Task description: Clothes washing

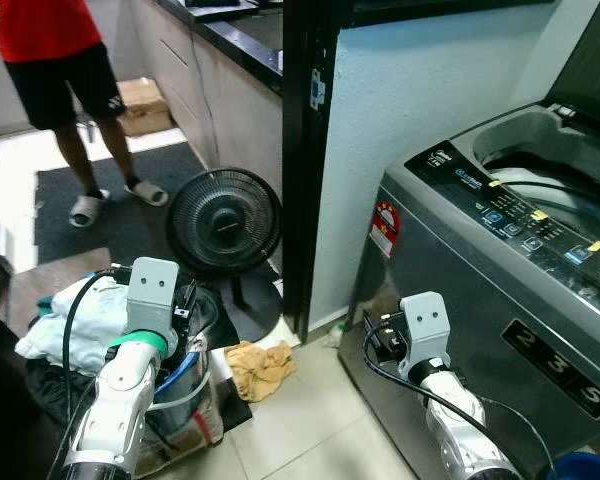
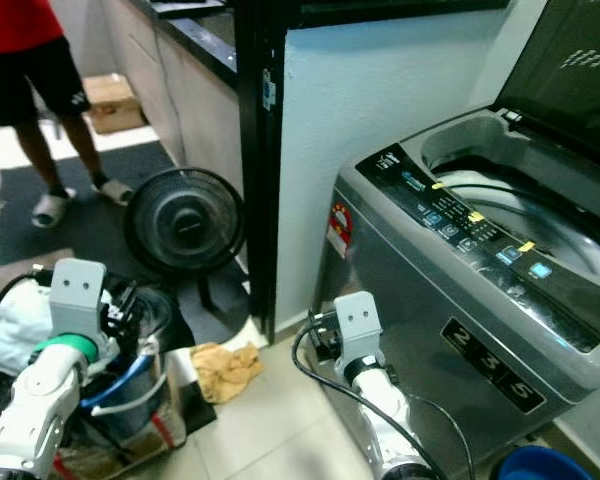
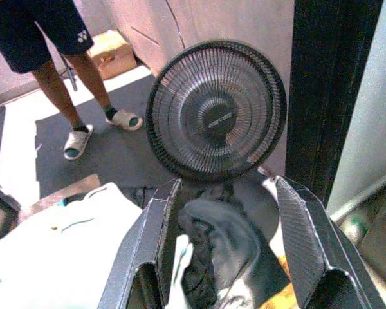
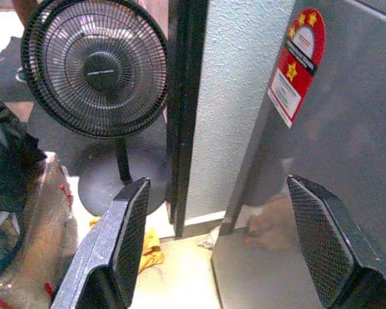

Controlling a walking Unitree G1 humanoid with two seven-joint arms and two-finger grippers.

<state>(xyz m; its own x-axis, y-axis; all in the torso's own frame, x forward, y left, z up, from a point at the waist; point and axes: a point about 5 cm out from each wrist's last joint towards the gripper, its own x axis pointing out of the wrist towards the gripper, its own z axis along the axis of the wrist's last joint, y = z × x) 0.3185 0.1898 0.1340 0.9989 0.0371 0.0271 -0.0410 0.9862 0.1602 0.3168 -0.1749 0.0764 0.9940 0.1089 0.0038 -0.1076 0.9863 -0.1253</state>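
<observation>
The grey top-loading washing machine point(image 1: 500, 250) stands on the right with its lid up and the drum showing. At lower left a blue bucket point(image 1: 185, 375) holds dark clothes point(image 3: 212, 248), with a pale bundle of clothes point(image 1: 70, 320) beside it. My left gripper point(image 3: 226, 190) hangs open just above the dark clothes, gripping nothing. Low in front of the machine's corner, my right gripper point(image 4: 219, 183) is open and empty. A yellow cloth point(image 1: 260, 368) lies on the tiled floor between the bucket and the machine.
A black floor fan point(image 1: 223, 222) stands behind the bucket, next to a black door post point(image 1: 305, 160). A person in a red shirt and black shorts point(image 1: 60, 60) stands on a dark mat at the back left. A blue tub rim point(image 2: 540, 465) sits by the machine.
</observation>
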